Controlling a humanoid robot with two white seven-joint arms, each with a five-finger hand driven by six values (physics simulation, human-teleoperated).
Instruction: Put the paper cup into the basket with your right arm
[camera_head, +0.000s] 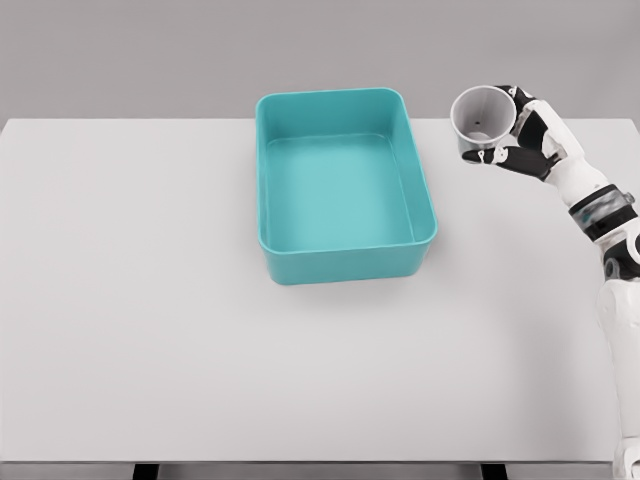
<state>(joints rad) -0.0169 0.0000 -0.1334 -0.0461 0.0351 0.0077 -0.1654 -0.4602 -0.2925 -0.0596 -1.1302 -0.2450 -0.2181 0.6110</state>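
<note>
Grasp and lift look done: the right hand (515, 140), white shell with black joints, has its fingers curled around the small grey-white paper cup (482, 122) and holds it clear of the table, to the right of the teal rectangular plastic basket (345, 255) and apart from it, about level with the basket's far half. The cup is tipped so its open mouth faces the camera; the inside looks empty, with a small dark speck on the inner wall. Thin rolled rim, light walls; I'd expect it to crush easily under a tight grip. What's left, as I read it: carry the cup left over the basket's right wall, lower it, release. The basket is empty, with rounded corners, a thick rolled lip and a smooth matte interior; it looks rigid with fairly tall walls, so the cup needs height to clear the rim. The flat white matte table (150, 330) shows no texture. Left arm not visible. Cup bottom is hidden behind the fingers, so I can't tell how deep the grip sits.
</note>
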